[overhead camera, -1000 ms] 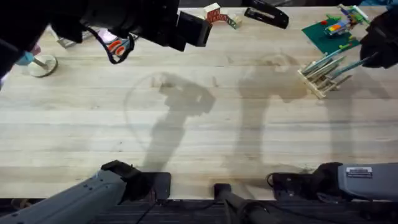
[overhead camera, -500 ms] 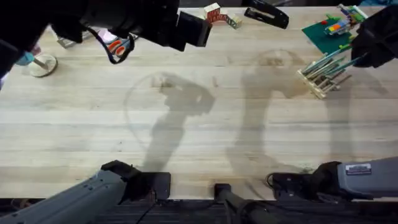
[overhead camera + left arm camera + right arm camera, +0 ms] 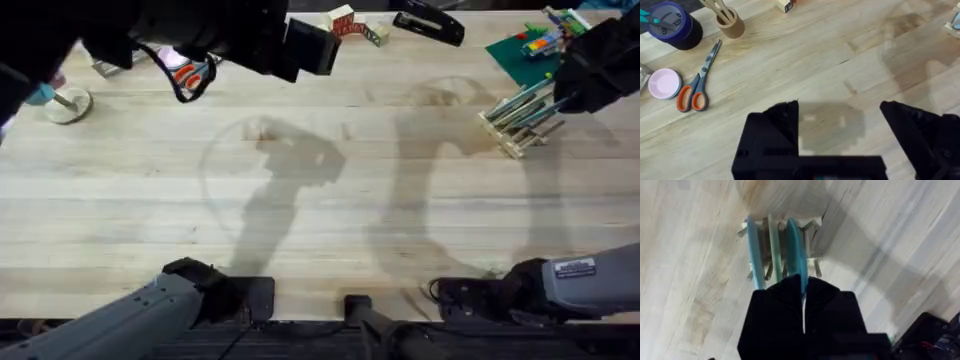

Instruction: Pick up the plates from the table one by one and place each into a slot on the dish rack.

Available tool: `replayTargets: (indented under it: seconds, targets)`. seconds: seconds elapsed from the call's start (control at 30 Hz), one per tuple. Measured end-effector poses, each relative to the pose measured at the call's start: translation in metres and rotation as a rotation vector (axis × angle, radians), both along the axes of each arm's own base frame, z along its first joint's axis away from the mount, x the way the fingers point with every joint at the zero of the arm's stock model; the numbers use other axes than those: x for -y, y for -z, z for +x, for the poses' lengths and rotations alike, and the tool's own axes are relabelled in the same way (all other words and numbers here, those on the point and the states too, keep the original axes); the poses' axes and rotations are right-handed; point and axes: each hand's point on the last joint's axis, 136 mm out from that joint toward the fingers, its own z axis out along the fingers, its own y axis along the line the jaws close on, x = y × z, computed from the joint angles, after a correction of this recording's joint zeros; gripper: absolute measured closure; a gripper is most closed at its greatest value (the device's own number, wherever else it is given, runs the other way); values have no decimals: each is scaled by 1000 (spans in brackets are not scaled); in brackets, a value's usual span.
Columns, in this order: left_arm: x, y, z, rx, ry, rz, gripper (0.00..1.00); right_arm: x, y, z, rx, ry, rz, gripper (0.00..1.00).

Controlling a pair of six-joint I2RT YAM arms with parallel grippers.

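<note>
The right gripper (image 3: 803,297) pinched a blue plate (image 3: 796,250) upright, seemingly to seat it between the dish rack's (image 3: 516,118) pegs; the left gripper (image 3: 840,120) hung released

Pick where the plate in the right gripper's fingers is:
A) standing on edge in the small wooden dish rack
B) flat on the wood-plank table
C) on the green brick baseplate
A: the blue round plate stands edge-up between the light-wood dish rack's pegs, right gripper closed on its rim.
</note>
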Motion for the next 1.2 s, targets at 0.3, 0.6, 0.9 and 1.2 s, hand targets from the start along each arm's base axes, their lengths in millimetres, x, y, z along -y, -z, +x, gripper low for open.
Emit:
replayTargets:
  seconds: [0.3, 0.6, 0.9, 1.2]
  targets:
    - [0, 0, 0, 0, 0, 0, 7, 0, 2, 0, -5, -2, 4, 972]
    - [0, 0, 0, 0, 0, 0, 7, -1, 2, 0, -7, -3, 4, 854]
    - [0, 0, 0, 0, 0, 0, 8, -1, 2, -1, -11, -2, 5, 837]
    - [0, 0, 0, 0, 0, 0, 8, -4, 2, -14, -63, -2, 18, 873]
